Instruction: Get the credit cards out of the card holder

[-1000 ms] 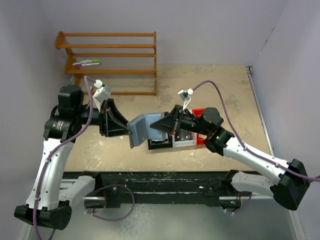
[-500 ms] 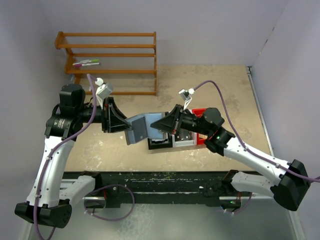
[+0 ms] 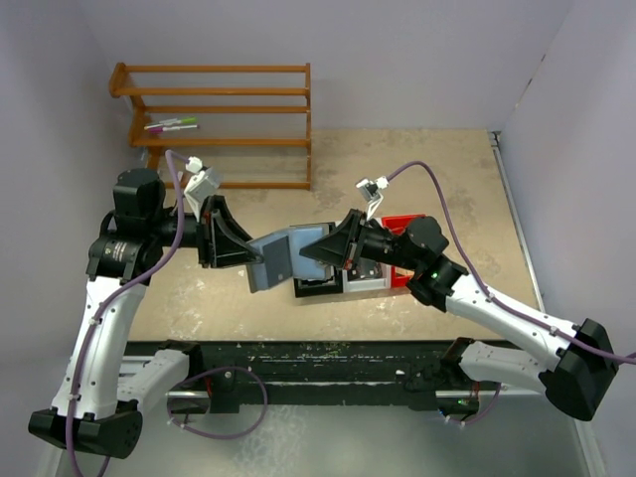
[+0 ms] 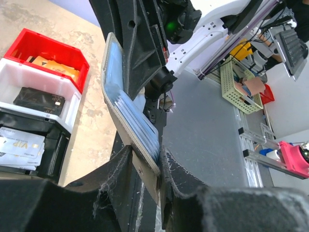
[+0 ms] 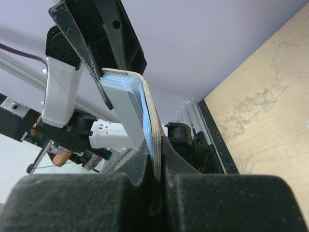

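The blue-grey card holder (image 3: 281,258) hangs half-folded in the air between both arms. My left gripper (image 3: 248,254) is part open around its left flap; in the left wrist view the holder's edge (image 4: 126,108) is between the fingers of the left gripper (image 4: 145,157). My right gripper (image 3: 311,248) is shut on the right flap, with the holder (image 5: 126,108) rising from between the right gripper's (image 5: 155,145) fingers. Credit cards lie in the bins below: a tan-gold one (image 4: 54,67), a black one (image 4: 38,100) and a silvery one (image 4: 19,144).
Three small bins sit side by side under the right arm: red (image 3: 402,223), white (image 3: 365,277), black (image 3: 318,288). A wooden rack (image 3: 224,109) with markers (image 3: 171,125) stands at the back left. A black rail (image 3: 328,358) runs along the near table edge.
The left jaws have narrowed onto the holder's left flap. The right gripper has kept its hold and place.
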### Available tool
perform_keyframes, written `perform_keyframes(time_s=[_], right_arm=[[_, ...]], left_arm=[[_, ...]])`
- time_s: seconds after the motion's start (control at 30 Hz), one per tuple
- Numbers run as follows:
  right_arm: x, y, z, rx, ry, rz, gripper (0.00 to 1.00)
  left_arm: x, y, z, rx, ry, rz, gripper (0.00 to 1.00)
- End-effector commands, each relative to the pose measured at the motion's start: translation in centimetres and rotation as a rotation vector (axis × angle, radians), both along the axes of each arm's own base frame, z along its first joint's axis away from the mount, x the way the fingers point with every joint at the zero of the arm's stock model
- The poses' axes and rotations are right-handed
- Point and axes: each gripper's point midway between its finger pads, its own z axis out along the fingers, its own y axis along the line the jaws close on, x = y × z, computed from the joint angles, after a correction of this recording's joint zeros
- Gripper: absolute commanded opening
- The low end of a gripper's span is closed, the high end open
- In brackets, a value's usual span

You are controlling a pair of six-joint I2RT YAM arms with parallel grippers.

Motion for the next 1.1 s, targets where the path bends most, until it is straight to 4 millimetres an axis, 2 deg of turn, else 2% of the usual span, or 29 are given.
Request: perform_keyframes(time_s=[0.0,0.13,0.3,0.47,0.57,0.67,0.73,0.8,0.93,1.0,1.07], right_arm=[[-0.7,-0.4,2.4,0.070,-0.057,0.011,0.00],[-0.8,-0.4,2.3,0.067,-0.055,0.013,0.00],[-0.8,-0.3,2.5,0.072,-0.059,0.017,0.00],[-1.2,-0.3,2.5,0.079,-0.060,0.041,0.00],[-1.4,-0.3,2.9,0.100,-0.069,0.054,0.00],[-1.4,-0.1,3.1,0.118,-0.068,0.063,0.00],[-1.4,-0.1,3.1,0.126,-0.065,0.071,0.00],[-1.3,0.1,2.9,0.122,-0.059,0.072,0.00],[-1.5,0.1,1.5,0.073,-0.023,0.081,0.35],[-1.0,-0.3,1.8,0.059,-0.031,0.038,0.60],[-0.4,-0.8,1.5,0.002,-0.044,-0.016,0.78]], left_arm=[[-1.8,-0.1,1.4,-0.047,-0.046,-0.093,0.32],[-2.1,0.0,1.6,-0.054,-0.046,-0.109,0.33],[-1.6,-0.1,1.3,-0.043,-0.052,-0.083,0.30],[-0.8,-0.1,1.0,-0.025,-0.069,-0.042,0.19],[1.2,0.1,0.3,0.022,-0.085,0.074,0.06],[3.8,0.7,-0.5,0.079,-0.084,0.220,0.09],[4.5,0.8,-0.8,0.093,-0.073,0.251,0.07],[4.2,0.7,-0.6,0.084,-0.068,0.233,0.01],[3.2,0.4,0.4,0.052,-0.082,0.191,0.00],[2.9,0.4,0.8,0.042,-0.082,0.185,0.00],[2.7,0.4,1.1,0.037,-0.077,0.181,0.00]])
